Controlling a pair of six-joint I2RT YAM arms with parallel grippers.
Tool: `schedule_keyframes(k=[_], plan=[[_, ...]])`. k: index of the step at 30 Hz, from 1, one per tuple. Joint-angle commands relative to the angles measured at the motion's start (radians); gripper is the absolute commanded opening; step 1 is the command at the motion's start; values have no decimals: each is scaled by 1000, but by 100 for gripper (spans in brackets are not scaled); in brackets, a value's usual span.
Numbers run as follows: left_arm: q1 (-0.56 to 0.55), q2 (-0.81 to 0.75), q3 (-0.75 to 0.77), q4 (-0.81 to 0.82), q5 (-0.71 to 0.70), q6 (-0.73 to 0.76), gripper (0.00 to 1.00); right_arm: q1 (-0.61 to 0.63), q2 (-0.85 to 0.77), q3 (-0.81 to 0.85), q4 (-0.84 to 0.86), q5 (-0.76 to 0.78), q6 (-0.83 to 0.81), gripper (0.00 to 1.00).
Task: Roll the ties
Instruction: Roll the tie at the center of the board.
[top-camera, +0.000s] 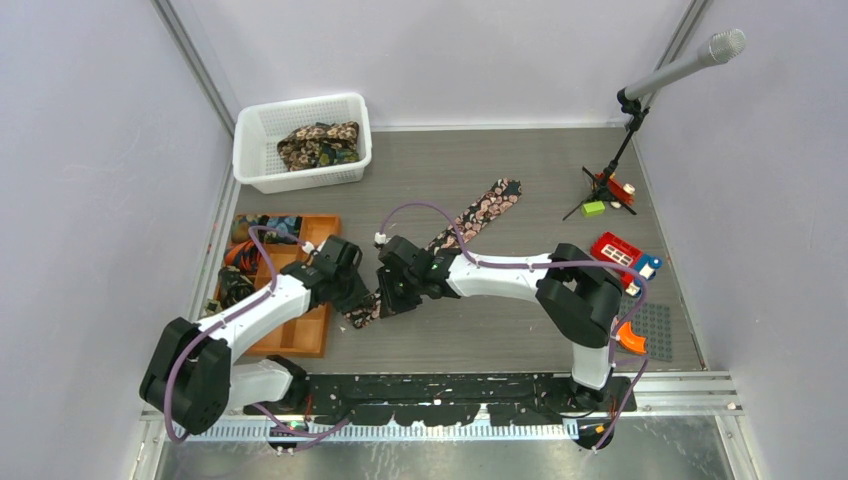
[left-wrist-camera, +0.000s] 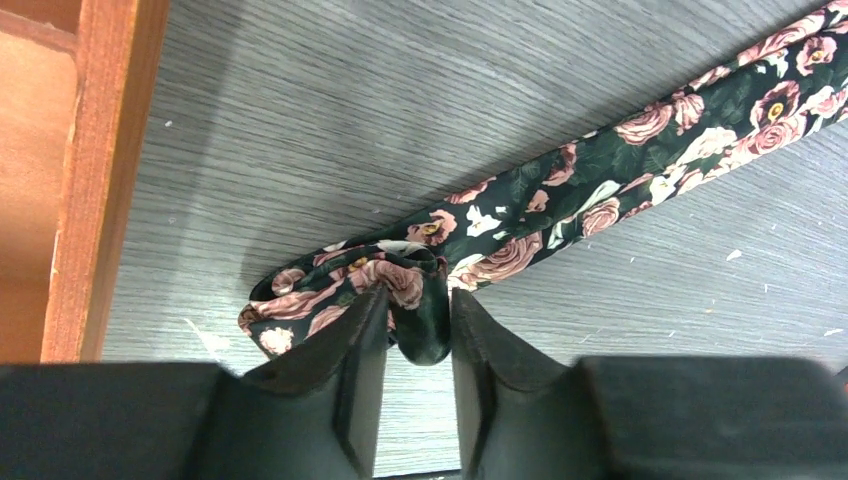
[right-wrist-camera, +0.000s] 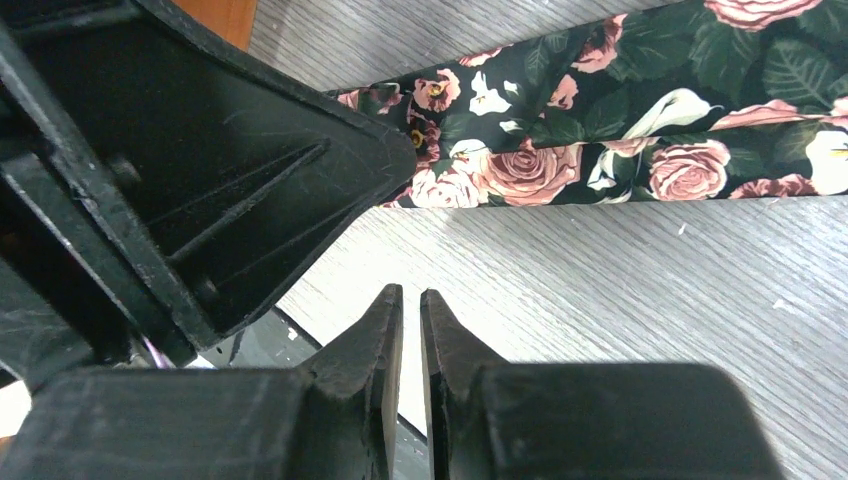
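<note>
On the grey table (top-camera: 540, 170) the black floral tie (top-camera: 487, 208) runs diagonally from frame centre toward upper right, its folded lower-left end sitting between the narrowly parted jaws of the left gripper (left-wrist-camera: 415, 312), grip uncertain, while the right gripper (right-wrist-camera: 410, 296) hovers beside it, nearly closed and empty.

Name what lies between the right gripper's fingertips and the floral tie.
Only bare grey table. The right wrist view shows a strip of it, with nothing on it, separating the right gripper from the floral tie.
</note>
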Motion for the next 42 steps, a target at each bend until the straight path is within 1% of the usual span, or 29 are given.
schedule_keyframes(k=[1,4,9,11,13,15,21,24,27,29,32,35,39,41,42], plan=[[-3,-15,38,23,-14,9,35,-5,-47,10,3,16,-20,18],[-3,-30,41,17,-15,7,44,-6,-45,20,0,15,-23,18],[-3,-58,52,-5,-16,3,52,-6,-41,47,-5,9,-24,18],[-3,-73,57,-19,-20,4,54,-8,-36,61,-10,7,-27,21],[-3,-89,62,-30,-25,4,63,-7,-33,72,-15,5,-30,23],[-3,-103,66,-40,-28,6,68,-7,-33,82,-14,2,-29,25],[-3,-146,83,-90,-55,17,71,-13,-27,102,-14,-9,-29,32],[-3,-179,96,-130,-80,31,74,-19,-23,117,-14,-16,-29,41],[-2,-211,98,-163,-107,46,77,-24,-15,135,-14,-23,-32,45],[-1,-229,90,-169,-120,48,76,-28,-8,149,-15,-30,-32,46],[-1,-237,67,-148,-119,46,69,-32,-3,159,-14,-37,-32,46],[-1,-222,43,-115,-101,45,65,-37,-5,154,-14,-39,-31,46],[-1,-188,36,-95,-85,49,57,-41,-19,131,-14,-33,-29,46],[-1,-179,37,-95,-89,52,57,-42,-25,120,-14,-30,-28,46],[-1,-175,39,-100,-94,52,59,-44,-27,113,-11,-29,-26,46]])
